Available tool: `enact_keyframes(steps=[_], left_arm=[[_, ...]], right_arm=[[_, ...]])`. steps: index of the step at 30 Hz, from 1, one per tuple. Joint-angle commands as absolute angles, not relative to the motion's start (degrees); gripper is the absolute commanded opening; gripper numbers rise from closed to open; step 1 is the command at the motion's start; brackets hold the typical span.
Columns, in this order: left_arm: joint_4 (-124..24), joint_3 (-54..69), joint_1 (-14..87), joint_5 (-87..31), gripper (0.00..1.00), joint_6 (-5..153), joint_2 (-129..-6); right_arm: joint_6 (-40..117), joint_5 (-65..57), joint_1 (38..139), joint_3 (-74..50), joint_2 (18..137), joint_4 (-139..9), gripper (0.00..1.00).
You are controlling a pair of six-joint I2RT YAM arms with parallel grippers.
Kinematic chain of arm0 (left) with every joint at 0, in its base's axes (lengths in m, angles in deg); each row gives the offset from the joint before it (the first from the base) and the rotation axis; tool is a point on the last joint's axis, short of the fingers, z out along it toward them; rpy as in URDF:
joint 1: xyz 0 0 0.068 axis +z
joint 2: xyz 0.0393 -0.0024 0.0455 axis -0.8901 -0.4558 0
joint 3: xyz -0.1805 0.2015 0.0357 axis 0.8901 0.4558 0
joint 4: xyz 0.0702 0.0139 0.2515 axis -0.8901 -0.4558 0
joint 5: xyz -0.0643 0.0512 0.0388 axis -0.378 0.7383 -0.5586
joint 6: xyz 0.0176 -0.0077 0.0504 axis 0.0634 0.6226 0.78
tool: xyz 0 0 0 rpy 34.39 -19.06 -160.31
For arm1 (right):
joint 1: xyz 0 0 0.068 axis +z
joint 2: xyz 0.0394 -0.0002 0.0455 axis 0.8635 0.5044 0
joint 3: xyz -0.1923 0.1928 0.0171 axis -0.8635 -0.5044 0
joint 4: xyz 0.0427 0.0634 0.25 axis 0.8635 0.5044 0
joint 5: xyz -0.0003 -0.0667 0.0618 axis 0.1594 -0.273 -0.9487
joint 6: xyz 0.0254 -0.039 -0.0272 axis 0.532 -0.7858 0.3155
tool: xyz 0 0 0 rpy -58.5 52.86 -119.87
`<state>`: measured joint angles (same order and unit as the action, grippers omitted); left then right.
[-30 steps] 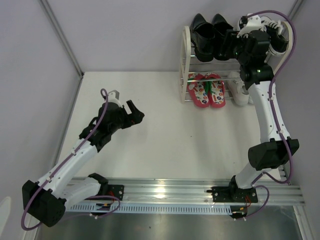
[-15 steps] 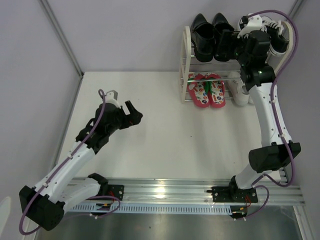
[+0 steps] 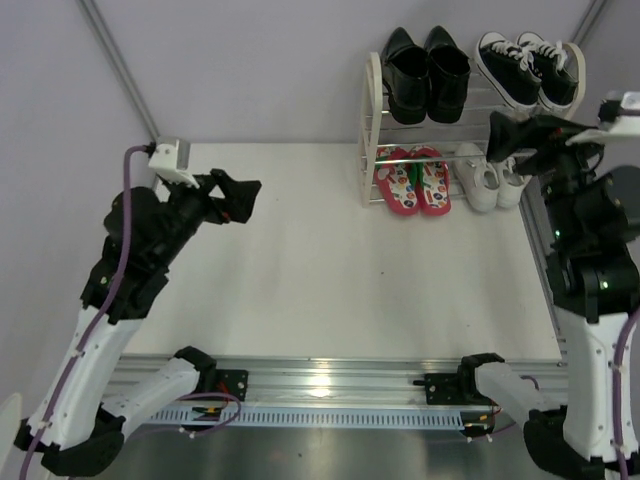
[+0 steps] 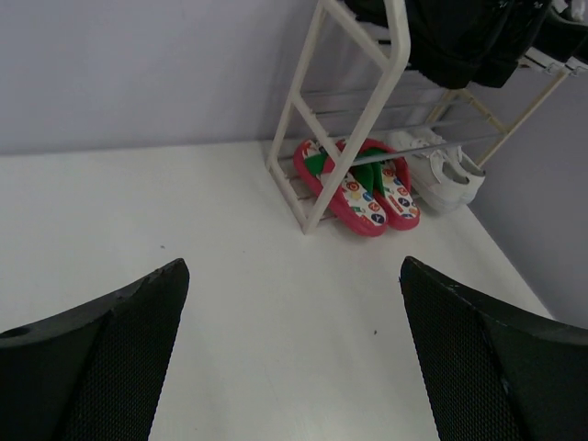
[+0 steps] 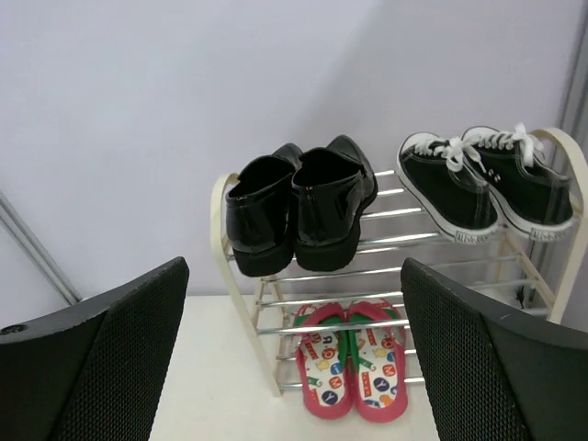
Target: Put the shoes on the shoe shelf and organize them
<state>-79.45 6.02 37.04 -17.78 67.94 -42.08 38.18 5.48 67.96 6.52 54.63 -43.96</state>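
Tabletop (image 3: 330, 260): we see plain white.
Walls (image 3: 250, 60): pale lilac panels.
Left pincer (image 3: 243, 198), right pincer (image 3: 500, 138): both gaping wide, holding nothing.

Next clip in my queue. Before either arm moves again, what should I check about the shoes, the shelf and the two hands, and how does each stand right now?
1. Black dress shoes side by side on the top tier of the shoe shelf: ok.
2. Red flip-flops together on the lower tier: ok.
3. White sneakers on the lower tier, right of the flip-flops: ok.
4. White sneakers' heels fully seated on the bars: cannot tell, the top tier hides them.
5. Left hand open, empty, far from the shelf: ok.
6. Right hand open, empty, not touching the shelf: ok.
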Motion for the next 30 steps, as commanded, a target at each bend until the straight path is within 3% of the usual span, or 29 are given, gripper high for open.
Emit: enact_keyframes(steps=[1,13,20,30], left_arm=[[-82.68,2.89,37.31,-19.10,0.99,75.66,-39.18],[-84.44,22.84,37.31,-13.47,0.99,74.19,-19.67],[-86.72,33.73,37.31,-12.51,0.99,70.05,-11.31],[-87.00,41.83,37.31,-9.43,0.99,68.64,-9.46]], right_arm=[[41.94,9.24,68.06,3.29,51.84,-37.53,0.99],[52.82,9.07,68.15,-36.67,20.56,-39.89,0.99],[59.42,-1.39,68.24,-56.11,9.65,-45.07,0.99],[58.45,0.01,68.24,-57.72,7.27,-40.06,0.99]])
